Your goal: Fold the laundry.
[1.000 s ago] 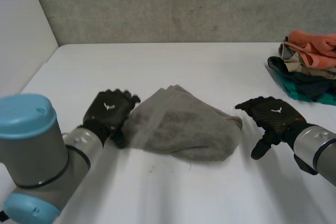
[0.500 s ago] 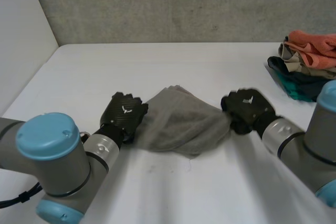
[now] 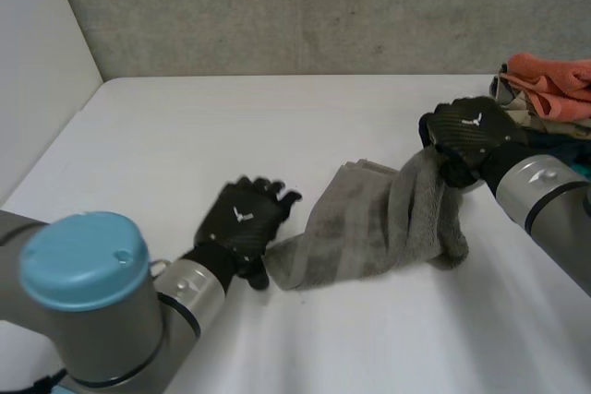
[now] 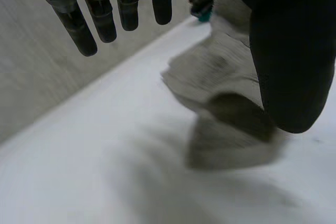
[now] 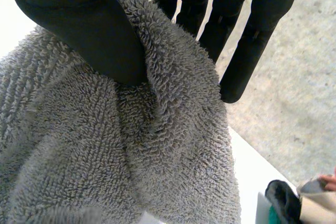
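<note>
A grey terry towel (image 3: 374, 223) lies bunched across the middle of the white table (image 3: 185, 136). My right hand (image 3: 466, 134) is shut on its right end and holds that end up off the table, so the cloth hangs down from the grip. In the right wrist view the thumb (image 5: 94, 30) presses the towel (image 5: 157, 150) against the fingers (image 5: 239, 40). My left hand (image 3: 245, 225) is moving, open, just beside the towel's left end, fingers spread. In the left wrist view the fingers (image 4: 79, 24) are straight and the towel (image 4: 226, 72) lies beyond the thumb (image 4: 291, 51), not held.
A pile of clothes (image 3: 545, 108) in orange, beige, dark and teal sits at the table's right edge, close behind my right hand; the pile (image 5: 299, 198) also lies past the towel in the right wrist view. A grey wall (image 3: 305, 6) closes off the table's back.
My right hand closed on the towel's right end and pulled it up and to the right. My left hand opened, let the towel go, and moved right and nearer.
</note>
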{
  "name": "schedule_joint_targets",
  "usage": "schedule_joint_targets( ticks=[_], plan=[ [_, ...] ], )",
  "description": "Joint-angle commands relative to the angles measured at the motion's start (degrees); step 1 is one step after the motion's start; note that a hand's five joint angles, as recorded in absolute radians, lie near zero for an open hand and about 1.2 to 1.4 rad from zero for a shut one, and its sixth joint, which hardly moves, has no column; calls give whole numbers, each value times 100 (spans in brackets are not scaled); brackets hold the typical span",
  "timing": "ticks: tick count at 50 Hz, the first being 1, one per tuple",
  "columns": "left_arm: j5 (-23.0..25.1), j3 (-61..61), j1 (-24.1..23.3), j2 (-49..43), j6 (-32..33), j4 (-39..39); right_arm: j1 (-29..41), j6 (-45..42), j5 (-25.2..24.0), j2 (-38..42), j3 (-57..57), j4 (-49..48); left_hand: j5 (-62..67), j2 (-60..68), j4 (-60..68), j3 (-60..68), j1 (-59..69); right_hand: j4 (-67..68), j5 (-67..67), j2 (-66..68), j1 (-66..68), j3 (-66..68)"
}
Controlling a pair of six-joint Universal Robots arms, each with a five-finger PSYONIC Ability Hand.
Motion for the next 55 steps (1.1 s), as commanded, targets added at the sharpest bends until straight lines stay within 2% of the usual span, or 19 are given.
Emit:
schedule_joint_targets(
  ticks=[1, 8, 12, 16, 17, 21, 24, 32, 38, 41, 43, 47, 51, 54, 55],
  plan=[
    [-22, 581, -366, -684, -649, -60, -42, -1, 7, -107, 194, -14, 72, 39, 75, 8, 136, 1123, 1285, 1316, 1832, 1216],
    [-49, 1426, -683, -1441, -650, -183, -33, -1, -20, -248, 476, -14, 492, 459, 495, 427, 556, 1123, 1285, 1316, 1832, 1216],
    [-75, 1848, -736, -1924, -641, -306, -51, -1, -20, -248, 529, -14, 2037, 2004, 2040, 1973, 2101, 1123, 1285, 1316, 1832, 1216],
    [-329, 2068, -745, -2127, -606, -499, -60, -10, -11, -257, 538, -14, 5799, 5766, 5802, 5735, 5863, 1123, 1285, 1316, 1832, 1216],
    [-565, 2086, -744, -2092, -580, -534, -68, -10, -2, -266, 529, -5, 6689, 6656, 6692, 6625, 6753, 1123, 1285, 1316, 1832, 1216],
    [-1146, 1990, -771, -1865, -413, -526, -86, -45, -11, -459, 450, 4, 6698, 6665, 6701, 6634, 6762, 1123, 1285, 1316, 1832, 1216],
    [-1393, 1806, -736, -1182, -333, -578, -270, -237, -11, -661, 318, 47, 6698, 6665, 6701, 6634, 6762, 1123, 1285, 1316, 1832, 1216],
    [-1394, 1225, -762, 708, -421, -605, -561, -1248, -46, -1083, -472, 513, 6698, 6665, 6701, 6634, 6762, 1123, 1285, 1316, 1832, 1216],
    [-1253, 1190, -938, 1432, -798, -938, -508, -1381, -186, -917, -1202, 558, 6698, 6665, 6701, 6634, 6762, 1123, 1285, 1316, 1832, 1216],
    [-1227, 1172, -885, 1476, -957, -1044, -412, -1416, -327, -453, -1360, 470, 6698, 6665, 6701, 6634, 6762, 1123, 1285, 1316, 1832, 1216],
    [-1235, 1155, -824, 1441, -1001, -1044, -166, -1433, -503, 145, -1589, 268, 6698, 6665, 6701, 6634, 6762, 1123, 1285, 1316, 1832, 1216],
    [-1262, 1041, -464, 1047, -1019, -1044, 247, -1477, -556, 893, -1870, -250, 6698, 6665, 6701, 6634, 6762, 1123, 1285, 1316, 1832, 1216],
    [-1253, 1145, 141, 214, -1019, -887, 424, -1451, -547, 1762, -2029, -962, 6698, 6665, 6701, 6634, 6762, 1123, 1285, 1316, 1832, 1216],
    [-1262, 1303, 301, -306, -957, -676, 476, -1416, -573, 2447, -2090, -1427, 6698, 6665, 6701, 6634, 6762, 1123, 1285, 1316, 1832, 1216],
    [-1288, 1461, 371, -595, -931, -562, 503, -1398, -539, 2546, -2099, -1499, 6698, 6665, 6701, 6634, 6762, 63, 225, 257, 772, 156]
  ],
)
